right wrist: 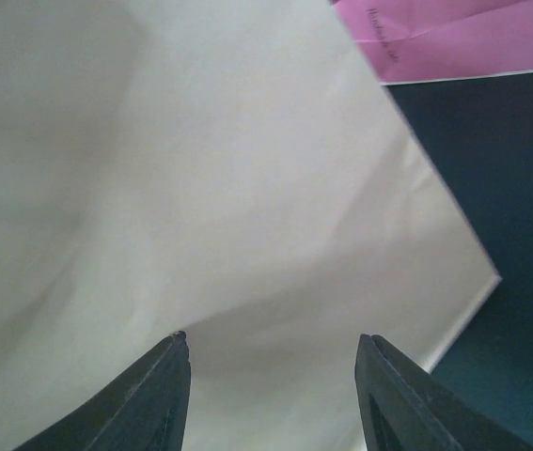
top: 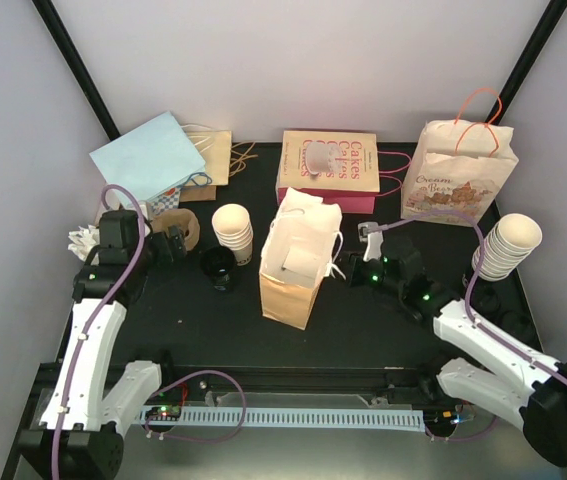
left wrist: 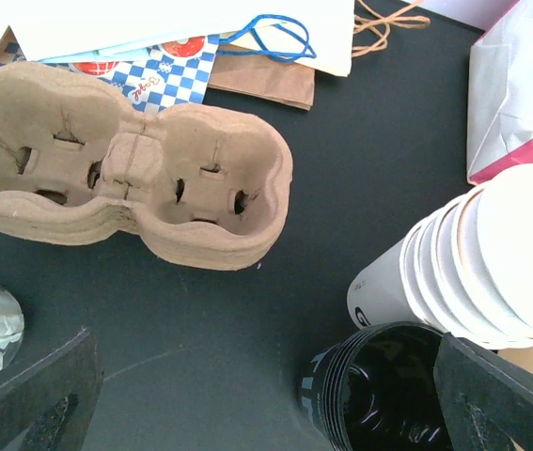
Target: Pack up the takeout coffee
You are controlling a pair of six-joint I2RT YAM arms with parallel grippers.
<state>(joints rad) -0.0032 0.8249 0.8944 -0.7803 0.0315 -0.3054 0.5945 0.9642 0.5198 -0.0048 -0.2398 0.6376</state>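
An open paper bag (top: 288, 285) stands upright mid-table. A cream shape (top: 306, 263) shows in its mouth. It may be the takeout coffee cup, but I cannot tell for sure. My right gripper (top: 349, 268) is just right of the bag. In the right wrist view its fingers (right wrist: 177, 395) stand apart, facing the bag's pale side wall (right wrist: 247, 188) with nothing between them (right wrist: 274, 376). My left gripper (top: 170, 243) (left wrist: 266, 404) is open wide over the table. A stack of black cups (left wrist: 379, 395) lies by its right finger (left wrist: 506, 399).
A brown pulp cup carrier (left wrist: 125, 169) lies left of a stack of nested cream cups (left wrist: 478, 258) (top: 233, 232). A second cup stack (top: 508, 245) stands at the right. Flat bags (top: 148, 158), a pink box (top: 331, 168) and a printed bag (top: 458, 180) line the back. White napkins (top: 83, 240) lie far left.
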